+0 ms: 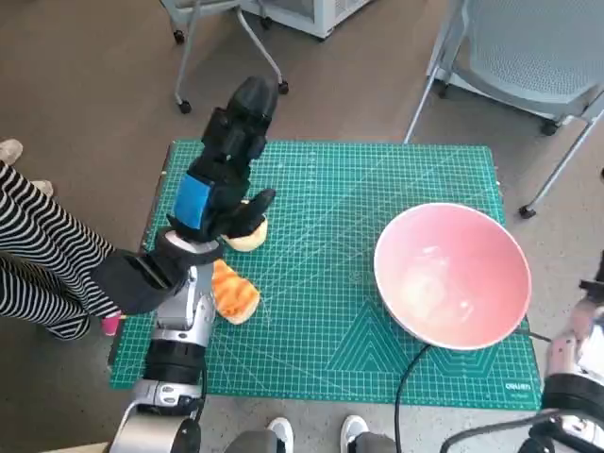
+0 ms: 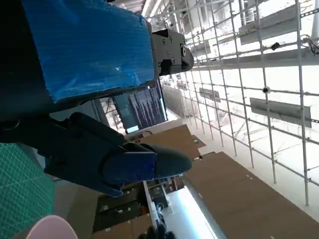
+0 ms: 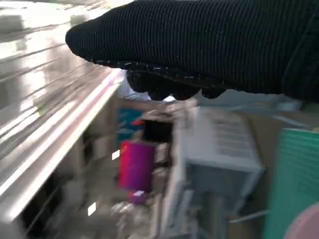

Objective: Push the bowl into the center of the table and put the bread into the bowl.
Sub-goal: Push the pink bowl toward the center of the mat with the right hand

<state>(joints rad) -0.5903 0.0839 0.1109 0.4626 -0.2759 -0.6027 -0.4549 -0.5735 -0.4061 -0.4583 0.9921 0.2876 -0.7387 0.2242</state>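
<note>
- Bowl position: the pink bowl (image 1: 453,274) stands on the right part of the green cutting mat (image 1: 321,179), with its rim near the mat's right edge. It is not at the center. Judgement: the push step is not complete.
- Bowl contents: the inside of the bowl shows only pale glare. No bread lies in it.
- Bread position: one pale bread piece (image 1: 247,236) lies on the left part of the mat, just under the left hand. A second, orange-toned piece (image 1: 233,293) lies nearer the front edge, beside the left forearm. Both are well apart from the bowl.
- Left hand (image 1: 219,203): it hangs over the pale piece with its fingers apart. The fingers do not grip the bread; the hand is open and empty.
- Right hand (image 3: 199,47): the wrist view shows its glove only, off the mat's right side. Finger state cannot be told.
- Remaining work, as judged: move the bowl to the center, then place the bread in it.
</note>
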